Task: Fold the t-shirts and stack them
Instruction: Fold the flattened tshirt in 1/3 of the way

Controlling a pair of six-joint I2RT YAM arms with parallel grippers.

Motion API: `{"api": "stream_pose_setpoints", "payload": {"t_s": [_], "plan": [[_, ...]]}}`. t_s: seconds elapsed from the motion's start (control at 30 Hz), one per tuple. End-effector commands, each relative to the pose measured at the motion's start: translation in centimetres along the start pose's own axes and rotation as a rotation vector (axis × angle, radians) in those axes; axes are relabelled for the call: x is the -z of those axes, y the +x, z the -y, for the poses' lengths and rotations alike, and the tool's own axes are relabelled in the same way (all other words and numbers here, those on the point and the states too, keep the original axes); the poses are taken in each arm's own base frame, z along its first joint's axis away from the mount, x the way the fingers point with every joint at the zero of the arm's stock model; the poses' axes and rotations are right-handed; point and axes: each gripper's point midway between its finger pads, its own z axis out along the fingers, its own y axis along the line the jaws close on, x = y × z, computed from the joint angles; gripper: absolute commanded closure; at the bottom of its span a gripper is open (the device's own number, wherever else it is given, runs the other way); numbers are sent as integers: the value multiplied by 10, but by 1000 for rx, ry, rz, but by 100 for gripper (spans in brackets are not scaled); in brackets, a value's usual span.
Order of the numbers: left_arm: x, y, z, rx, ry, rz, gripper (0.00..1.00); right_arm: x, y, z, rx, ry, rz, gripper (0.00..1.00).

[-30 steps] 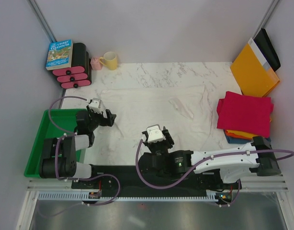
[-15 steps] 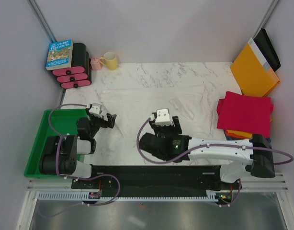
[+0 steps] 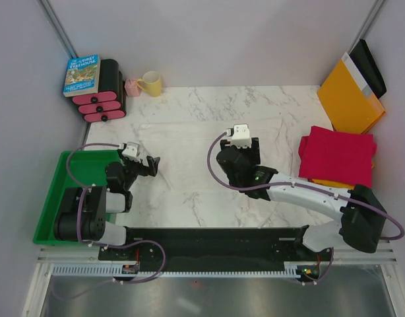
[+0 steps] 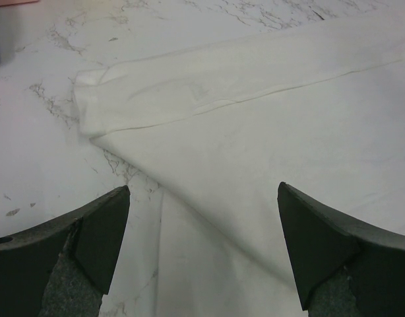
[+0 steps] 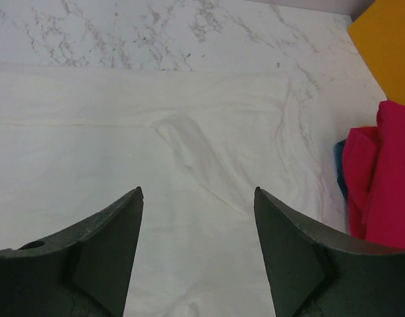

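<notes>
– Ahead of the right fingers (image 5: 90,251), what lies on the counter (image 5: 90,26) now?
– It's the white t-shirt (image 5: 189,132), spread flat, with one diagonal crease running away just beyond the tips. A second ago that arm was over the near part of the cloth. It has since swung forward over the middle of the cloth, and its fingers spread as it went.
– Is it holding anything?
– No. The fingers stand well apart with nothing between them. They do not touch the fabric below.
– And the left fingers (image 4: 97,231)?
– Those have gone to their widest and otherwise barely shifted. They are empty too. A folded-over band of cloth, likely a sleeve, and the shirt's edge sit just ahead of them, with bare counter off to their left.
– So what does that mean for the job?
– I judge that neither arm has a grip yet and both are lining up for the next fold, so the white shirt is still only partly folded. The finished pile is off to the right of the right fingers. A crimson t-shirt (image 5: 387,191) lies folded on top, a dark blue t-shirt (image 5: 339,165) peeks out beneath it, and an orange envelope (image 5: 387,46) stands near.
</notes>
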Motion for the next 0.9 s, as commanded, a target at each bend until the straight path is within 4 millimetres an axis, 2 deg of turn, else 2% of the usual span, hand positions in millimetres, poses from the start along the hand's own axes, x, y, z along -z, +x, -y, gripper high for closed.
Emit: {"api": "stream_pose_setpoints", "payload": {"t_s": [0.0,0.03,0.2,0.3,0.4,0.53,0.57,0.63,0.7,0.8,0.83,0.87], "plan": [[-5,-22,-8,-49,-27,74,0,0,-9,-33,-40,-138,8,25],[-5,-22,-8,-47,-27,74,0,2,-8,-37,-35,-164,4,24],[-6,-22,-8,-48,-27,75,0,10,-20,-20,-24,-156,12,24],[-6,-23,-9,-49,-28,75,0,15,-16,-9,19,-161,5,25],[-8,-21,-32,5,-159,56,0,18,-9,7,52,-127,-4,25],[-9,-24,-38,5,-219,45,0,21,3,18,76,-114,-23,25],[-13,-23,-42,25,-279,-46,0,23,5,22,81,-114,-28,24],[-14,-35,-58,84,-454,-131,0,24,7,25,76,-111,-27,24],[-20,-47,-55,73,-464,-269,0,24,10,25,76,-116,-33,25],[-10,-53,-46,19,-574,-478,0,23,13,20,93,-130,-44,24],[-20,-67,-29,126,-553,-468,0,22,15,18,101,-129,-47,24],[-18,-59,-19,212,-541,-502,0,21,15,18,97,-127,-45,24]]}}
